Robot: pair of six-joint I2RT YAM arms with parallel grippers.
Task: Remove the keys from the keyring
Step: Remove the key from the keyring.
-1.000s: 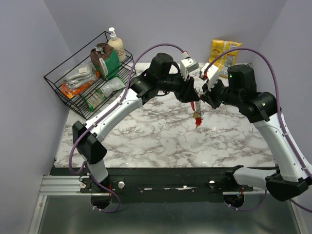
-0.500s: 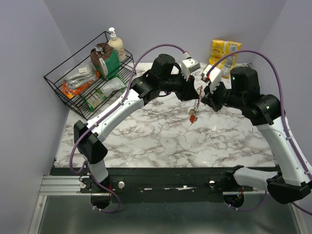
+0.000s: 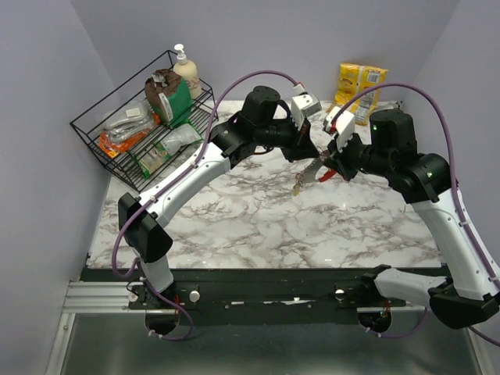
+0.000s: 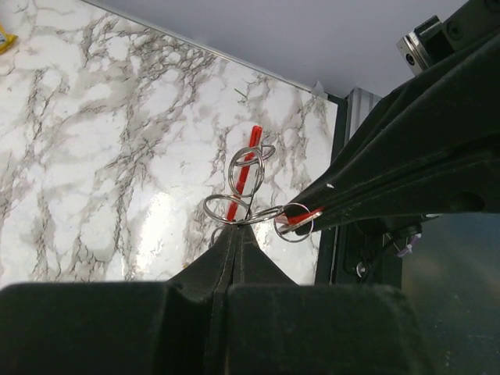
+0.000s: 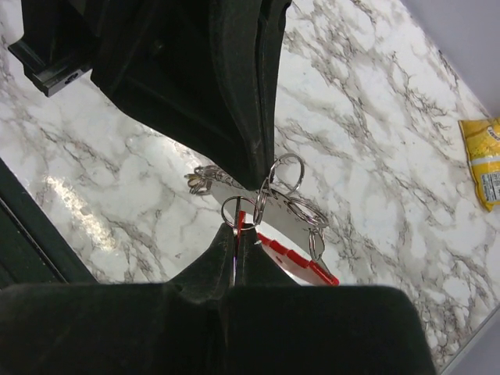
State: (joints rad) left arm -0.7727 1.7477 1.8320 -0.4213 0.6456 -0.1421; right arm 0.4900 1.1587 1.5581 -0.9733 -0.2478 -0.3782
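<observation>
Two grippers meet above the far half of the marble table [image 3: 234, 226], each clamped fully shut on the same bunch.

**Top external view**
- The left gripper [image 3: 312, 155] reaches in from the table's left side. The right gripper [image 3: 331, 167] reaches in from its right side. Their tips are almost touching.
- The keyring [image 3: 323, 171] sits between the tips, clear of the table surface.
- The keys [image 3: 301, 184] trail from it. Their long axis slants down and left, with the free end pointing toward the table's near-left area.

**Left wrist view**
- The left gripper [image 4: 236, 231] has its jaws pressed together on the junction of the keyring [image 4: 234, 205] wire loops.
- A thin red strip [image 4: 244, 173] rises from the fingertips, leaning slightly right, over the table [image 4: 94, 156].
- The right gripper [image 4: 306, 216] enters from the right and pinches a small ring and a red sliver just beside the left tips.

**Right wrist view**
- The right gripper [image 5: 237, 237] is closed on a small loop of the keyring [image 5: 275, 191], directly at its fingertips.
- The left gripper [image 5: 254, 178] descends from above onto the same cluster.
- The keys [image 5: 207, 181] lie along an axis from upper left to lower right, above the table [image 5: 375, 141]. A silver blade points left and a red piece [image 5: 295, 262] points right.
</observation>
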